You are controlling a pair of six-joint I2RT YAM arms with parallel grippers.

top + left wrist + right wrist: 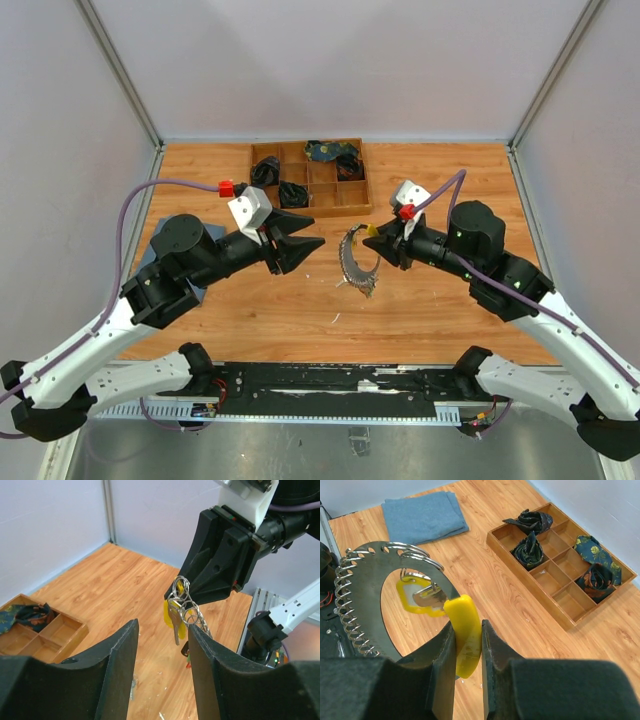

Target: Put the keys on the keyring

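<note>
My right gripper is shut on the short yellow piece of the keyring, a wide thin metal loop held above the table. Several small split rings run along the loop, and one key with a yellow head hangs inside it. My left gripper is open and empty, just left of the loop. In the left wrist view the keys hang beyond my open fingers; red, green and black heads show lower down.
A wooden compartment tray at the back holds rolled dark cloths; it also shows in the right wrist view. A folded blue cloth lies at the table's left, partly under my left arm. Grey walls enclose three sides.
</note>
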